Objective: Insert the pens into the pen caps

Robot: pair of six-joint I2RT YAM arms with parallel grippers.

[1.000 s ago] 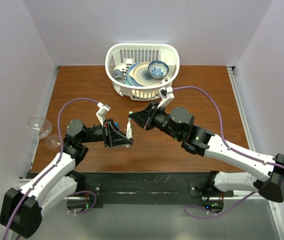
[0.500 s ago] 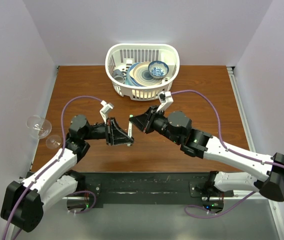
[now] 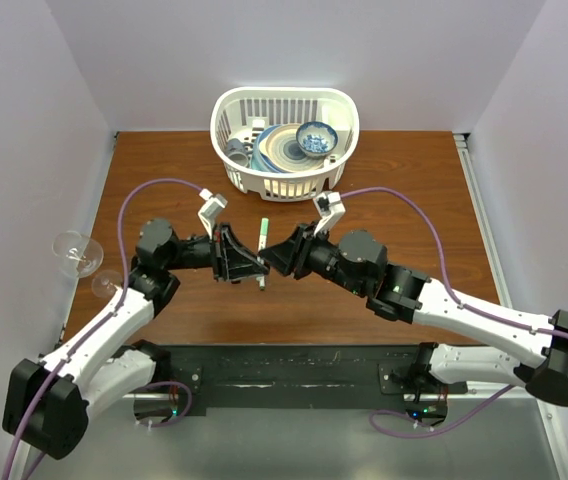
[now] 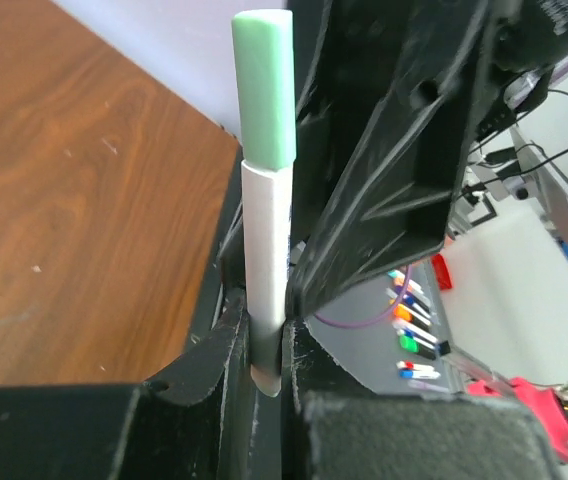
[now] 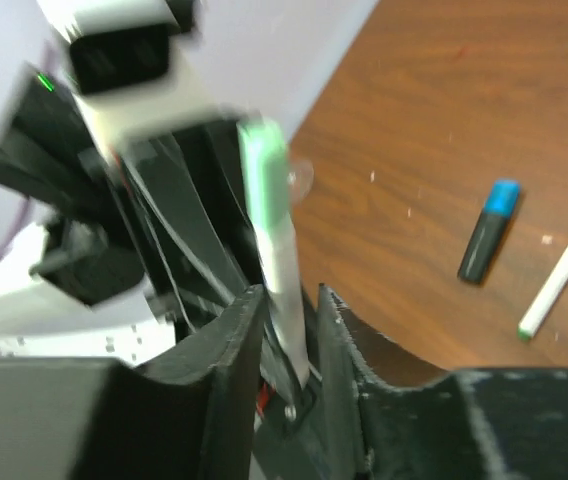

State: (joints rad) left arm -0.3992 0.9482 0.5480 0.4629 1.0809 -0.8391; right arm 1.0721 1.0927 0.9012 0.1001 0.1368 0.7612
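Observation:
My left gripper (image 3: 248, 268) (image 4: 267, 340) is shut on the lower end of a white pen (image 4: 266, 240) held above the table's middle. A green pen cap (image 4: 264, 90) (image 3: 262, 230) sits on the pen's upper end. My right gripper (image 3: 273, 258) (image 5: 290, 300) faces the left one. Its jaws stand either side of the same pen (image 5: 286, 255), slightly apart, with a gap on one side. A second white pen with a green cap on it (image 5: 558, 276) lies on the table in the right wrist view. It is partly hidden in the top view.
A dark marker with a blue cap (image 5: 489, 232) lies beside the second pen. A white basket (image 3: 226, 112) with plates and bowls stands at the back centre. Two clear glasses (image 3: 76, 250) lie at the table's left edge.
Both grippers have closed in on each other at the table's middle. The green cap, earlier apart from the pen, now sits on its end.

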